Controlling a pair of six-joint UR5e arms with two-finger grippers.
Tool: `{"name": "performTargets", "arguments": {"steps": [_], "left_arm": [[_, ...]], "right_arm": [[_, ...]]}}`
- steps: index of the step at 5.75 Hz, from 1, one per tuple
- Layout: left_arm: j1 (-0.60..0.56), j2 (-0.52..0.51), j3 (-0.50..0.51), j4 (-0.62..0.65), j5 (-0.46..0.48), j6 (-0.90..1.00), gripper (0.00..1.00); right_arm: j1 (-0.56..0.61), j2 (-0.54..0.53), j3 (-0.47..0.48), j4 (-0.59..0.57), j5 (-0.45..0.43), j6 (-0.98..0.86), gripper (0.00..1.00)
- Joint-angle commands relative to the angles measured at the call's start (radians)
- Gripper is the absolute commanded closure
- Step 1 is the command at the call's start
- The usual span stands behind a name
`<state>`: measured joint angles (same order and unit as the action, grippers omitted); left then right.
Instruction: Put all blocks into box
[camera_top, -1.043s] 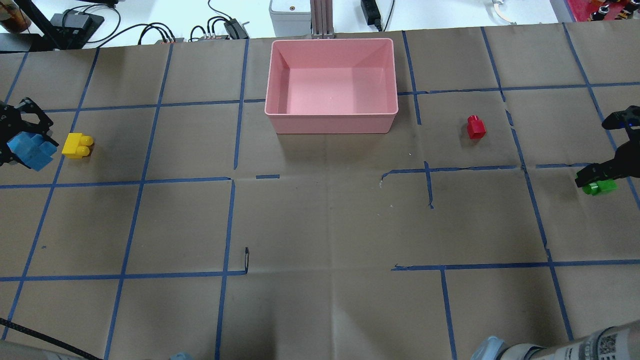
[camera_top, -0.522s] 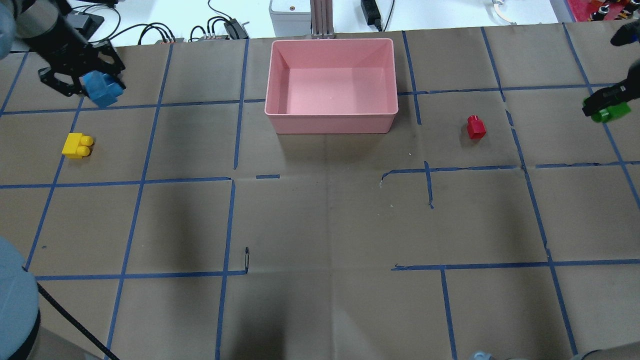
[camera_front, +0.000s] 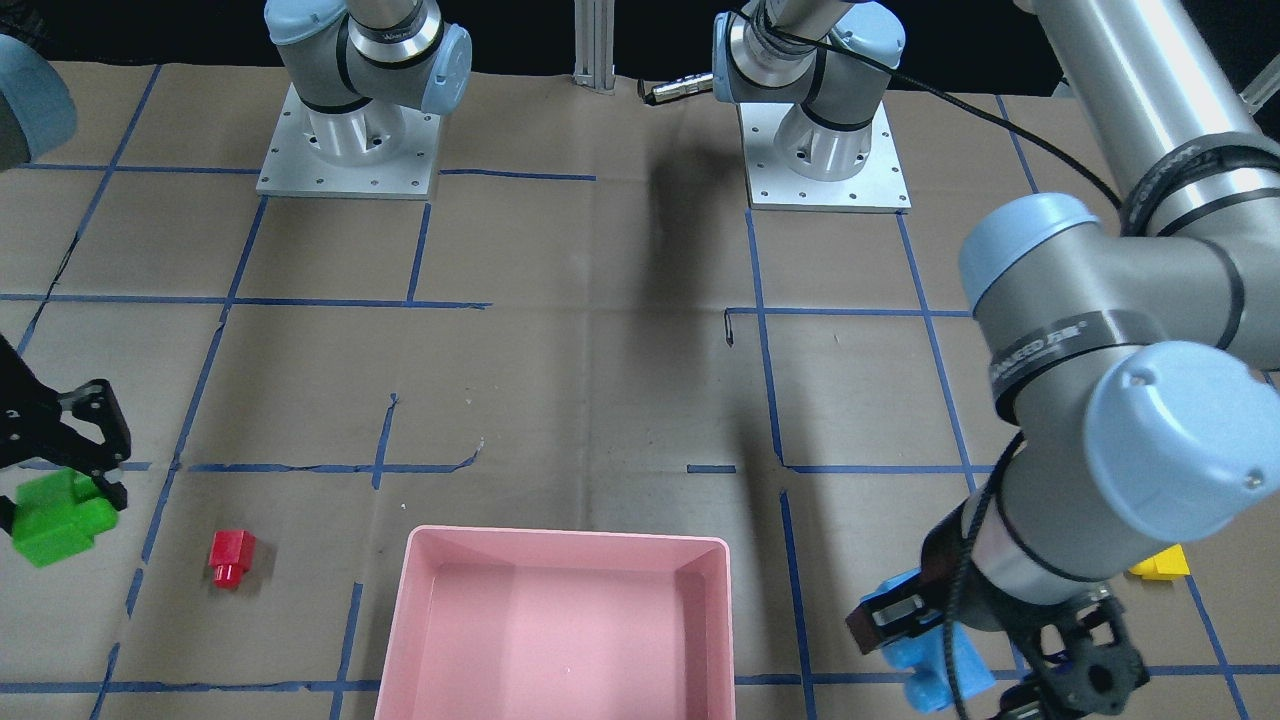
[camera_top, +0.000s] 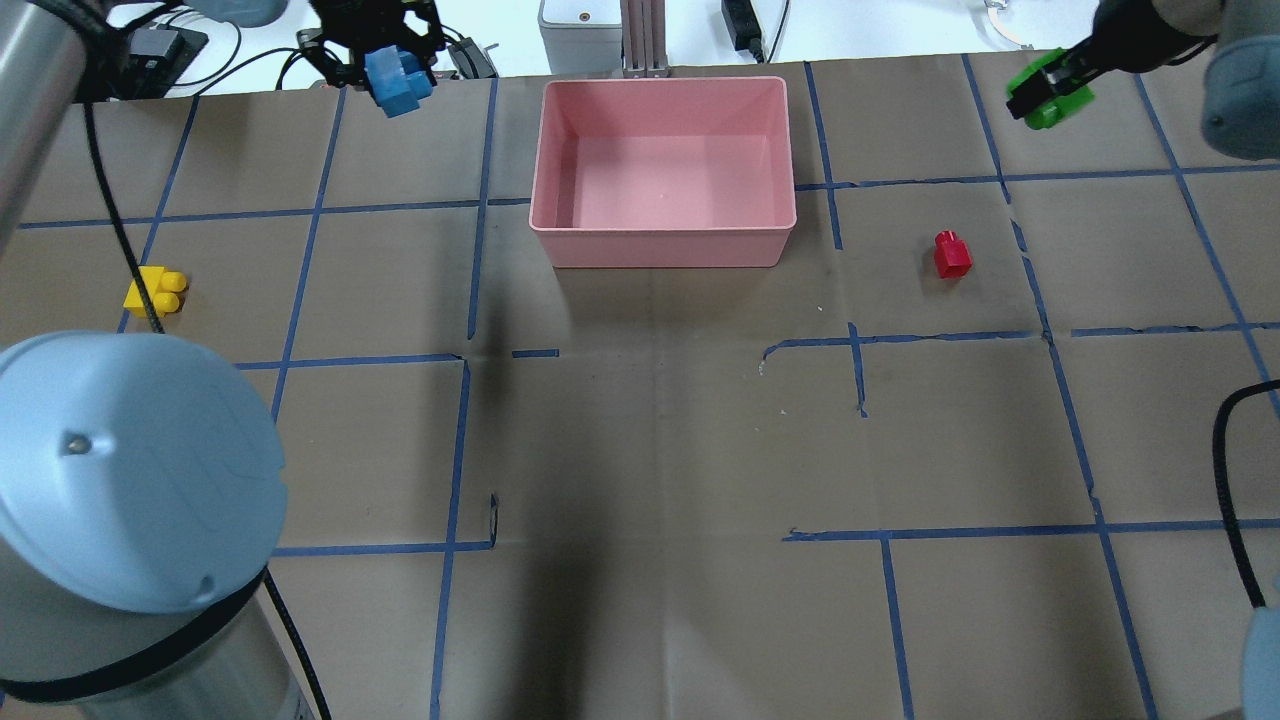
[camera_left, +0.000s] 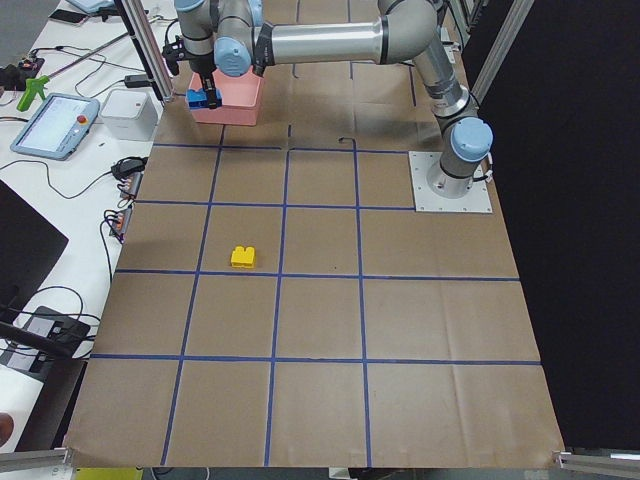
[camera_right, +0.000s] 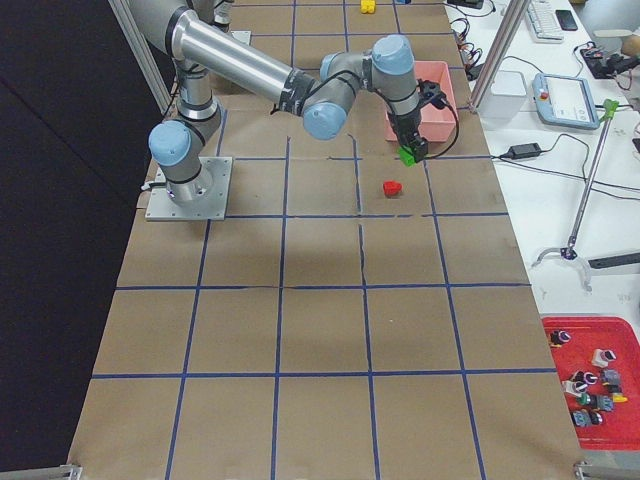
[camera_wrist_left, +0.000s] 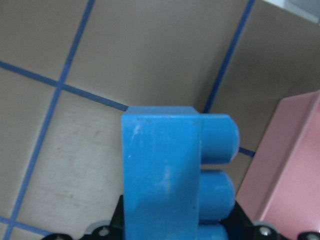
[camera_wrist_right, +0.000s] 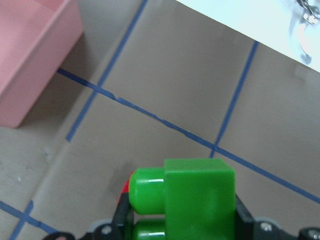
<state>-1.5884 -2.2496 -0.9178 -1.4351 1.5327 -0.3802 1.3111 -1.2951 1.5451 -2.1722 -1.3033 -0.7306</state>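
The pink box (camera_top: 665, 245) stands at the far middle of the table (camera_top: 650, 450). The left gripper (camera_top: 388, 72) is clamped on the blue block (camera_top: 402, 88), raised near the box's left side. The right gripper (camera_top: 1040, 85) pinches the green block (camera_top: 1058, 103), raised well to the box's right. The red block (camera_top: 952, 254) and yellow block (camera_top: 155, 292) lie on the table, outside the box.

Blue block (camera_top: 398, 82) is up off the table, pinched in the left gripper (camera_top: 378, 62), its three studs pointing sideways. Green block (camera_top: 1052, 102) hangs the same way in the right gripper (camera_top: 1040, 85). The pink box (camera_top: 660, 248) sits open side up between the two grippers, closer to the left one. Red block (camera_top: 951, 254) lies on its side near the right gripper, and yellow block (camera_top: 155, 292) lies on its side well away from the left.
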Motion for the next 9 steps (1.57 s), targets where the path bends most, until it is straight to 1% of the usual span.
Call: {"name": "performTargets", "arguments": {"steps": [1, 2, 3, 4, 5, 6, 7, 8, 9], "left_arm": [[-0.126, -0.117, 0.088, 0.015, -0.009, -0.196, 1.0], [-0.151, -0.14, 0.082, 0.018, -0.02, -0.254, 1.0], [-0.175, -0.154, 0.076, 0.018, -0.051, -0.281, 1.0], [-0.177, -0.154, 0.076, 0.018, -0.052, -0.282, 0.65], [-0.177, -0.133, 0.071, 0.016, -0.051, -0.282, 0.29], [-0.171, -0.118, 0.071, 0.013, -0.04, -0.286, 0.11], [-0.142, -0.069, 0.068, 0.001, -0.037, -0.292, 0.01], [-0.101, -0.005, 0.053, -0.072, -0.039, -0.276, 0.0], [-0.043, 0.081, -0.008, -0.134, -0.037, -0.276, 0.0]], "right_arm": [[0.135, 0.093, -0.121, 0.003, 0.064, 0.063, 0.96], [0.196, 0.135, -0.166, 0.006, 0.064, 0.106, 0.96], [0.227, 0.166, -0.174, -0.004, 0.132, 0.182, 0.96], [0.229, 0.168, -0.175, -0.033, 0.186, 0.244, 0.95], [0.229, 0.169, -0.175, -0.049, 0.187, 0.249, 0.93], [0.234, 0.187, -0.187, -0.052, 0.188, 0.267, 0.94], [0.234, 0.21, -0.213, -0.06, 0.187, 0.266, 0.94], [0.243, 0.224, -0.217, -0.07, 0.188, 0.275, 0.94], [0.284, 0.262, -0.244, -0.119, 0.185, 0.343, 0.94]]}}
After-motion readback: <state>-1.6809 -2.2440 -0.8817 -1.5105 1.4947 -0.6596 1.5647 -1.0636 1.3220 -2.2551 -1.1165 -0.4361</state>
